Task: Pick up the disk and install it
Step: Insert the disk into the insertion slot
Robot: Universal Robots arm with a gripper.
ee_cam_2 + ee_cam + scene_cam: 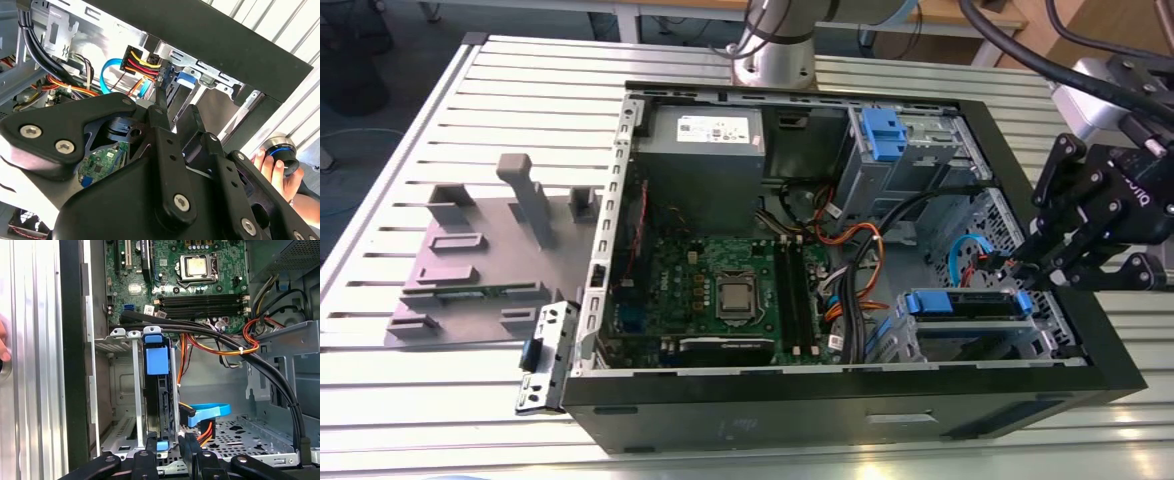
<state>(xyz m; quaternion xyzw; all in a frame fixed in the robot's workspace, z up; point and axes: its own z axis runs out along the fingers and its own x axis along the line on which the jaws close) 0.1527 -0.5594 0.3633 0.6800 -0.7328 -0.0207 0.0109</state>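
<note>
The disk (966, 303), edge-on in its blue carrier frame, sits inside the metal drive cage (974, 335) at the corner of the open computer case (854, 400) on the exterior view's right. In the first wrist view the disk (159, 390) stands upright between the cage rails, a blue tab at each end. My black gripper (1017, 282) hangs over the case wall at the carrier's outer end. In both wrist views the gripper (170, 454) (175, 107) is right at that end, beside orange, red and blue cables.
A second blue carrier (881, 135) sits in the far bay. Motherboard (720, 290), power supply (707, 135) and black cable bundles (225, 342) fill the case. A grey fixture (480, 250) and a loose bracket (547, 355) lie outside. A person's hand (272, 172) holds a round device.
</note>
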